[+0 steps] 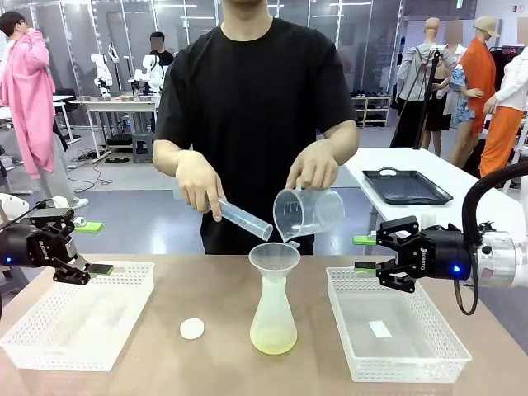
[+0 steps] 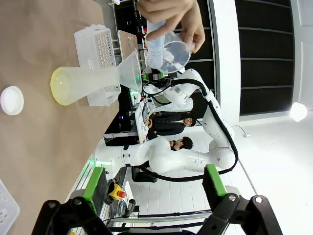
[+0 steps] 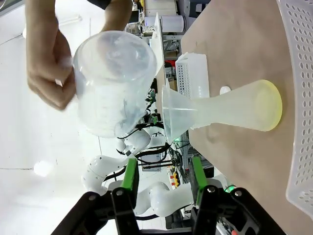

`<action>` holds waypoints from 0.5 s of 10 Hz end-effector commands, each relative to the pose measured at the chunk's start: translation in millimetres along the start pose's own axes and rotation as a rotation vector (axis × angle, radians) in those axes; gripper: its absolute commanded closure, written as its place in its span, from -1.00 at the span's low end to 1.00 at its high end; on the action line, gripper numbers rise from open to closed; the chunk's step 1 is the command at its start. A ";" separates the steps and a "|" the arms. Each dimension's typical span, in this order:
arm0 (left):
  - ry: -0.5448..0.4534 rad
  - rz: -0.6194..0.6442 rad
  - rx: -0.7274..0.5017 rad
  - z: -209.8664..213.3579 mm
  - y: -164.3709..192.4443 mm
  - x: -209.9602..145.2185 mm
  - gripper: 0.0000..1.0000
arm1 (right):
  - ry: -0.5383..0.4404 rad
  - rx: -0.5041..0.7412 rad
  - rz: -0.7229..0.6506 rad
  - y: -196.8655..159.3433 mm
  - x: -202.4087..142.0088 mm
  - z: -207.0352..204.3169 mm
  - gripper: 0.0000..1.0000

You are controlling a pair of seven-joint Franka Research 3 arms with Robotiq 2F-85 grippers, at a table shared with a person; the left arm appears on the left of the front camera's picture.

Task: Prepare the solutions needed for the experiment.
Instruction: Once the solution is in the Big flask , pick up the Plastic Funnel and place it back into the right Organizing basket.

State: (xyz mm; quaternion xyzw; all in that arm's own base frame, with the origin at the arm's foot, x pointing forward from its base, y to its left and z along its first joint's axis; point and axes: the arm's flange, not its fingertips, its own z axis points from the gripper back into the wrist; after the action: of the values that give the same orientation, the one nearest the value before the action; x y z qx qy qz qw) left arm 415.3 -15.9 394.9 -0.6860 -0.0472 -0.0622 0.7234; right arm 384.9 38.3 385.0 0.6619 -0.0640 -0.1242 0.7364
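A clear conical flask (image 1: 273, 318) stands mid-table with a funnel (image 1: 275, 257) in its neck. A little pale yellow-green solution (image 1: 273, 340) lies in its bottom, also tinting the flask (image 2: 57, 87) (image 3: 271, 105). The person tips a measuring beaker (image 1: 307, 213) over the funnel with one hand and holds a graduated cylinder (image 1: 243, 219) slanted in the other. My left gripper (image 1: 93, 247) (image 2: 154, 183) hovers open above the left basket, holding nothing. My right gripper (image 1: 364, 254) (image 3: 163, 174) is open above the right basket's far-left corner, facing the flask.
A white mesh basket (image 1: 78, 322) sits at the left and another (image 1: 429, 355) at the right with a small white slip inside. A small white round cap (image 1: 191, 328) lies left of the flask. A black tray (image 1: 406, 186) rests on a white table behind.
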 end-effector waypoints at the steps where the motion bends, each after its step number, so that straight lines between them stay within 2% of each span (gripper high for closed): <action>1: 0.001 0.005 -0.002 -0.4 -2.0 0.1 -1.00 | -0.004 -0.001 0.005 2.6 -0.3 0.2 -0.08; 5: 0.001 0.005 -0.002 -0.4 -2.0 0.1 -1.00 | -0.004 -0.001 0.005 2.6 -0.3 0.2 -0.08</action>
State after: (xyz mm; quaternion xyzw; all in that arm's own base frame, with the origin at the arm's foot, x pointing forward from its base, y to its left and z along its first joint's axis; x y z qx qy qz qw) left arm 415.3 -15.9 394.9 -0.6860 -0.0472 -0.0622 0.7234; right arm 384.9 38.1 384.9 0.6617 -0.0642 -0.1244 0.7366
